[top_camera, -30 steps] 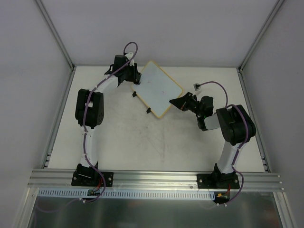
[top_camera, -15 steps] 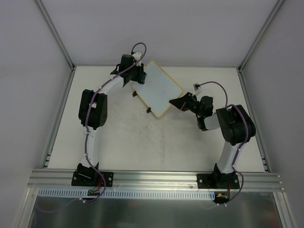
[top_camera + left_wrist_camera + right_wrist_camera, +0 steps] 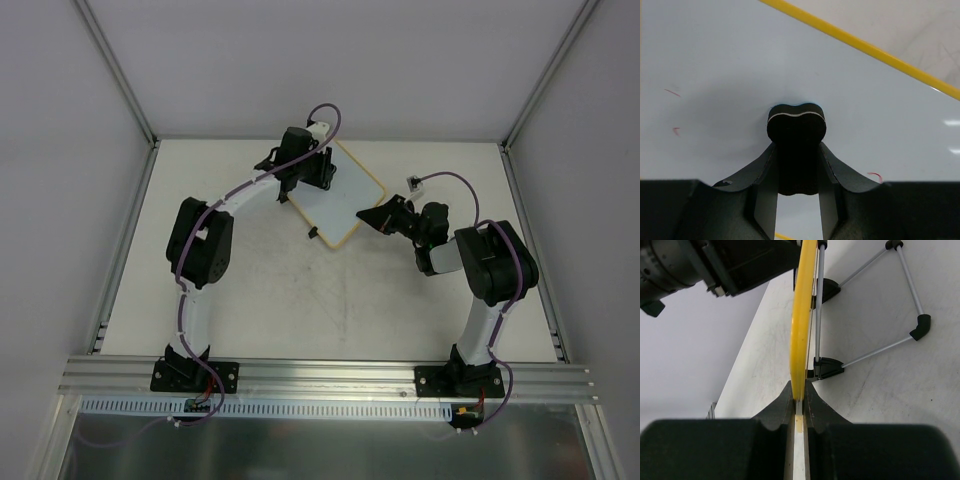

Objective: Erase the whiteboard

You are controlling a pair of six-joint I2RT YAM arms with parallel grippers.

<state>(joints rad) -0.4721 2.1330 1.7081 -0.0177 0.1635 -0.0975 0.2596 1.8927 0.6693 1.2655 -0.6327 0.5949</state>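
Note:
The whiteboard, white with a pale-yellow frame, lies tilted at the table's back centre, two black clips on its left edge. My left gripper is over the board's upper part, shut on a small black eraser block that presses on the white surface. A few faint red marks show on the board. My right gripper is shut on the board's yellow edge, seen edge-on between the fingers.
A wire stand with black clips sticks out from the board's back. A small white connector with a cable sits on my right arm's wrist. Grey walls and aluminium rails enclose the table.
My left gripper with the eraser has slid right, from the board's upper-left corner onto its upper middle. The right arm and the board have not moved.

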